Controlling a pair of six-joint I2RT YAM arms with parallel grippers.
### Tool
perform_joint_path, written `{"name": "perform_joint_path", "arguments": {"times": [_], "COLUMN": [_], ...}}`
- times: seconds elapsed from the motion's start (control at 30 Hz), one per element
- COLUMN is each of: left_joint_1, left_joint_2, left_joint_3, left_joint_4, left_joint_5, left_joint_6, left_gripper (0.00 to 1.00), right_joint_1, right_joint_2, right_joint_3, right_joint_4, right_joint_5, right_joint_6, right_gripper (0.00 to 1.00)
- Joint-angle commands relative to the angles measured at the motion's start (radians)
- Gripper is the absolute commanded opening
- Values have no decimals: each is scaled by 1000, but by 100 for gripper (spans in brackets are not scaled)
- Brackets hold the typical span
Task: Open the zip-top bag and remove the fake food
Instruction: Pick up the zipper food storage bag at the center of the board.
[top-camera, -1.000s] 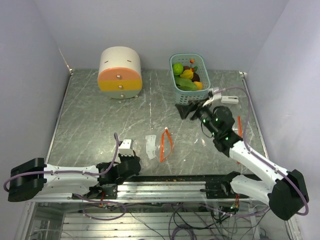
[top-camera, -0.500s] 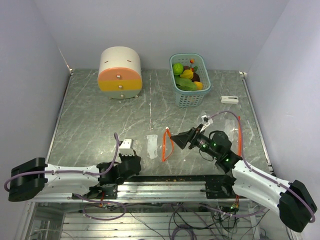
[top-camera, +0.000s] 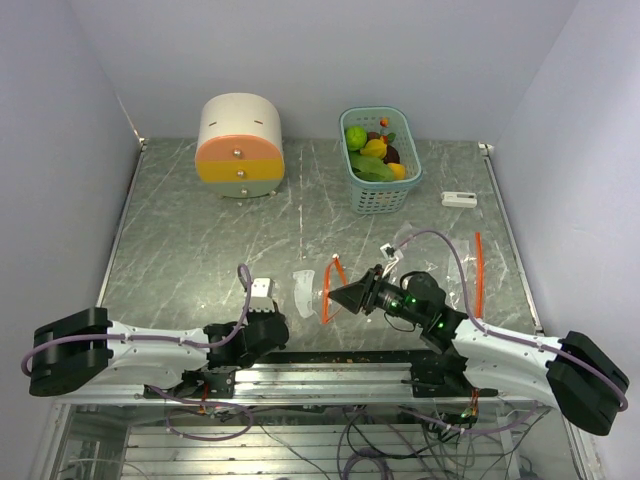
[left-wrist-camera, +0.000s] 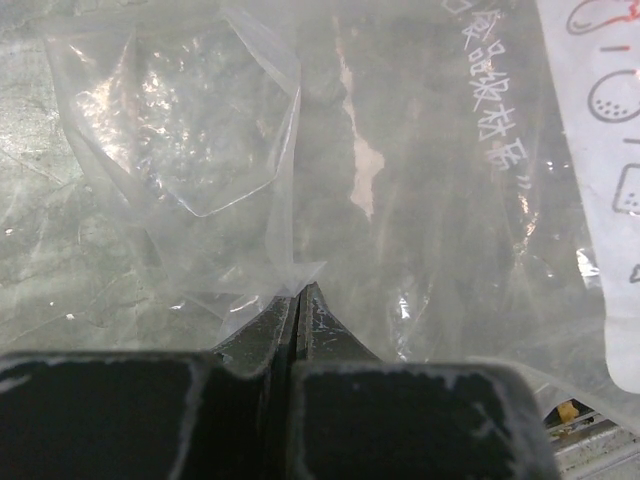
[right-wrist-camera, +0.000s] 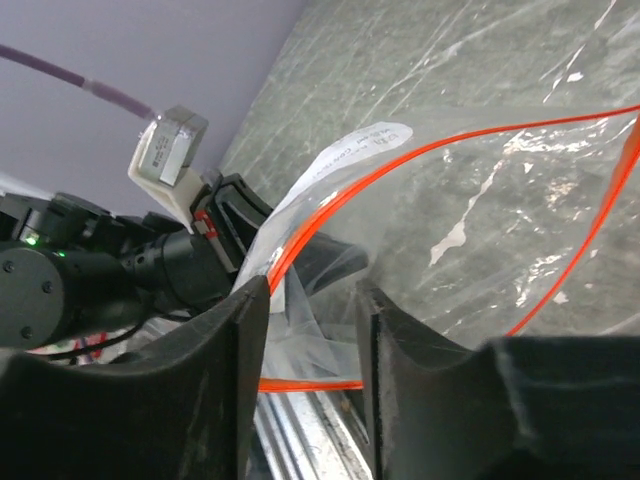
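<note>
Clear plastic of the zip-top bag (left-wrist-camera: 200, 150) is pinched tight in the left claw (left-wrist-camera: 298, 295) at the near edge of the tabletop (top-camera: 190, 240). The right claw (right-wrist-camera: 308, 300) has been brought back from the basket (top-camera: 378, 198) (the fake food (top-camera: 372, 152) is piled there) and is half closed, not yet clenched, around the bag's orange mouth. The bag looks emptied.

The grey-green marble-pattern tabletop (top-camera: 200, 240) carries five items. A round cream-and-orange drawer box (top-camera: 239, 145) stands at the far left. A teal slotted plastic basket (top-camera: 378, 200) stands at the far edge, right of centre. A small white rectangular device (top-camera: 459, 199) lies near the right edge, just beside the basket. A thin orange-red strip (top-camera: 477, 265) lies nearer, along the right edge. A clear zip-top plastic bag (top-camera: 318, 292) sits at the near edge, centre.
</note>
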Motion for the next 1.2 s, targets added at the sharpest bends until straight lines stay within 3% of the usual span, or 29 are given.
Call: {"name": "perform_joint_path", "arguments": {"times": [0.0,0.17,0.23,0.73,0.83,0.93,1.17], "left_joint_1": [-2,-2,-2,-2,-3,-2,-3], "left_joint_2": [-17,-99,-126,-283,-313,-327,-309], "left_joint_3": [15,-22,-26,-23,-25,-27,-43], "left_joint_4": [8,-10,-36,-207,-231,-247,-214], "left_joint_5": [4,2,-5,-37,-40,-48,-48], "left_joint_6": [3,-4,-8,-25,-24,-24,-32], "left_gripper": [7,7,7,7,7,7,7], "right_joint_1": [8,9,8,9,8,11,15], "right_joint_2": [-3,-8,-9,118,59,-64,-259], "right_joint_3": [-26,-69,-84,-151,-158,-129,-126], "right_joint_4": [49,67,76,134,164,46,-49], "right_joint_5": [16,22,20,77,64,84,129], "right_joint_6": [-5,5,10,21,0,-34,-23], "right_gripper": [31,6,0,0,23,42,62]}}
